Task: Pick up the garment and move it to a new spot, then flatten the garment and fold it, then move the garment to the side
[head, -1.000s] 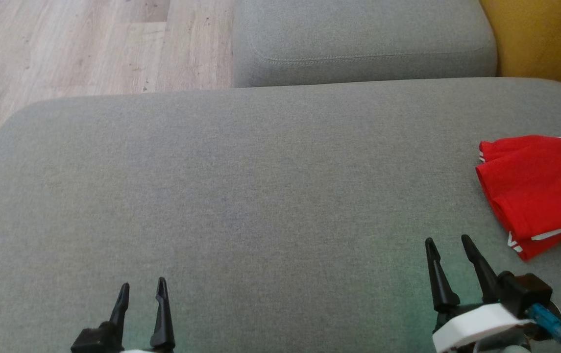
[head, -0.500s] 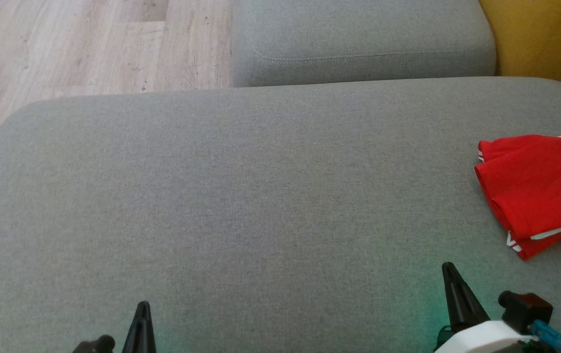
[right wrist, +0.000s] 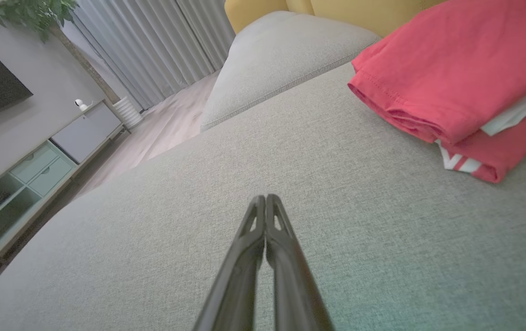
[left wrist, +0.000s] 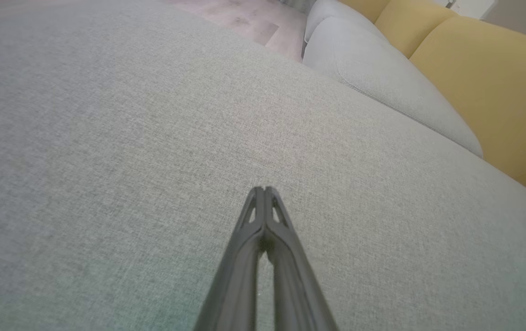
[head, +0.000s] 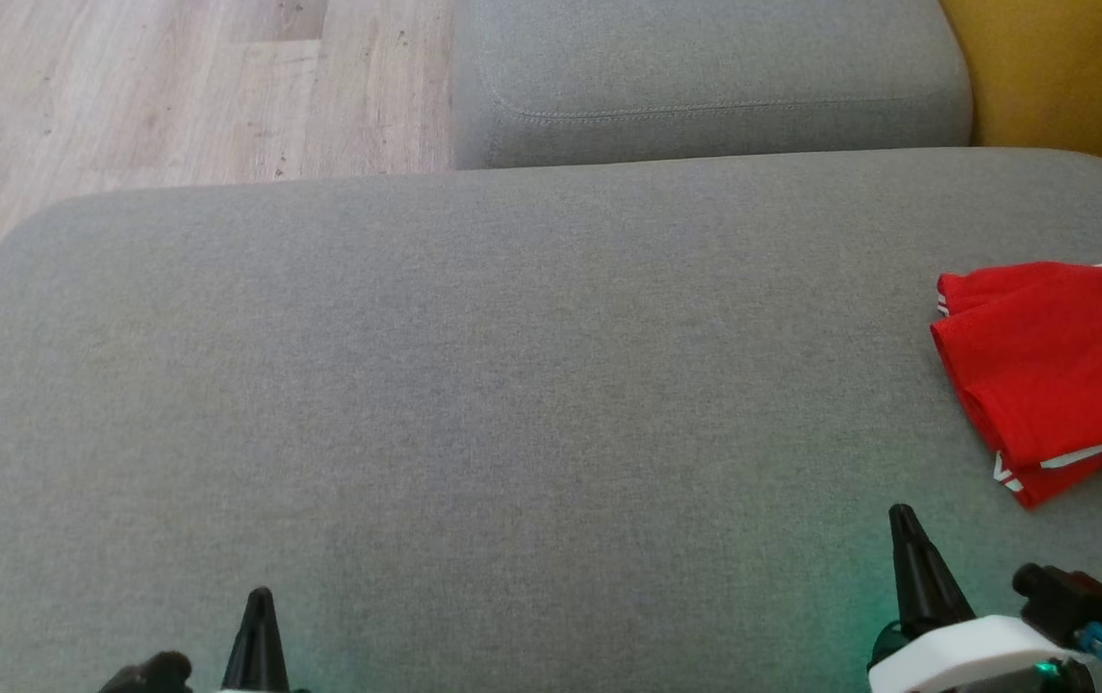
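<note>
Since a second ago the left end effector [head: 258, 616] at 7 o'clock and the right end effector [head: 907, 539] at 5 o'clock have clenched empty and drawn back. The garment [head: 1061, 366] lies folded at 3 o'clock on the sofa cushion [head: 512, 385], so the task looks finished.

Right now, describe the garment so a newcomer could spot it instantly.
Start at the big grey cushion in front of the robot and follow it to its right edge. There lies the folded garment, the one bright red thing on grey, with white trim.
</note>
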Tool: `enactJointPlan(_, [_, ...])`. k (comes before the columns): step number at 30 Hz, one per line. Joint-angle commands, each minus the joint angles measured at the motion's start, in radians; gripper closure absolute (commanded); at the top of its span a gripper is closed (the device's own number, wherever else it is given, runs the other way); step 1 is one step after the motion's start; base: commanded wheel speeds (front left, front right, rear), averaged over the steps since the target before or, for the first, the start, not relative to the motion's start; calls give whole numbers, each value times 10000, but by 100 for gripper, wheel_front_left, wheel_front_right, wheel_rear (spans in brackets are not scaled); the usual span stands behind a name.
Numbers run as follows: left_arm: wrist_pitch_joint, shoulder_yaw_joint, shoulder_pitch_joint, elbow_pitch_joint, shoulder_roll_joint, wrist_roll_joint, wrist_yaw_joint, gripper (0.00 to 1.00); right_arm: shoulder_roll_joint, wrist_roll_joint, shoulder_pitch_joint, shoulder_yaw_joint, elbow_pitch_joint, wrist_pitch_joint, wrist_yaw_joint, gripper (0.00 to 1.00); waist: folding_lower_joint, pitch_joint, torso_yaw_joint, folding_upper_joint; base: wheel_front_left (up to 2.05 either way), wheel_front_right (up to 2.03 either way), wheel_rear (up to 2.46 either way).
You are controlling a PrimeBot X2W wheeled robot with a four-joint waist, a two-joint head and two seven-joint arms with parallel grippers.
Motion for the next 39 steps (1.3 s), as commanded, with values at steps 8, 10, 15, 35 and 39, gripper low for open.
enactJointPlan(8, [244,516,-679,-273,-95,-882,-271,100,-185,1198,-639,-93,-360,173,10,100,0,19,-21,0,0,0,0])
enactJointPlan(10, [295,590,-713,-279,-118,-1061,-320,100,-193,1435,-671,-114,-364,209,10,100,0,24,-25,0,0,0,0])
enactJointPlan(15, [423,774,-800,-293,-175,-1509,-442,100,-210,2026,-753,-170,-372,299,12,100,0,35,-37,0,0,0,0])
enactJointPlan(35, [915,1482,-1137,-336,-400,-3203,-908,100,-257,4250,-1067,-407,-401,665,17,100,0,77,-82,0,0,0,0])
enactJointPlan(39, [1019,1632,-1208,-344,-448,-3559,-1006,100,-264,4715,-1133,-461,-406,746,19,100,0,86,-92,0,0,0,0])
